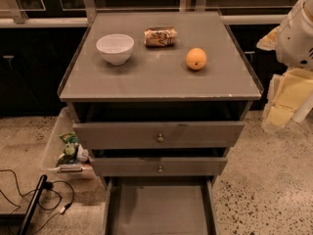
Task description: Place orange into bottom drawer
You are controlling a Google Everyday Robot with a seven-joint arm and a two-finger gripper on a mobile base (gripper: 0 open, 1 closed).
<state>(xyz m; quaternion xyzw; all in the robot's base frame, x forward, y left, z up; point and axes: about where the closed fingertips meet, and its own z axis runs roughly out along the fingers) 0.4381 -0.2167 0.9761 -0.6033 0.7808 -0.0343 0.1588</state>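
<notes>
- The end effector [285, 102] hangs off the right edge of the view, beside the bench [161, 81] and outside its corner. I cannot tell whether it is spread or pressed together. It holds nothing visible.
- The orange [196, 58] sits on the bench, well apart from the end effector, off to its side and slightly higher in the view. Nothing touches it.
- Farther from the end effector than the orange are a drink can [160, 36] lying on its side and a white bowl [115, 48].
- The bottom drawer [159, 207] stands pulled out, below the end effector and across from it. Its grey floor shows bare.
- My judgement is that the task has barely begun, with the reach and grasp still to come.
- Rolling is a risk. The fruit is round and the bench flat, so an off-centre touch could push it toward the can or over the near edge.
- Slipping is another. A pinch high on the smooth skin may squeeze the orange out.
- Collision is the third. The two upper drawers [158, 134] jut out above the bottom one, so a steep descent could catch their fronts.
- An early release could bounce the fruit over the drawer's low sides.
</notes>
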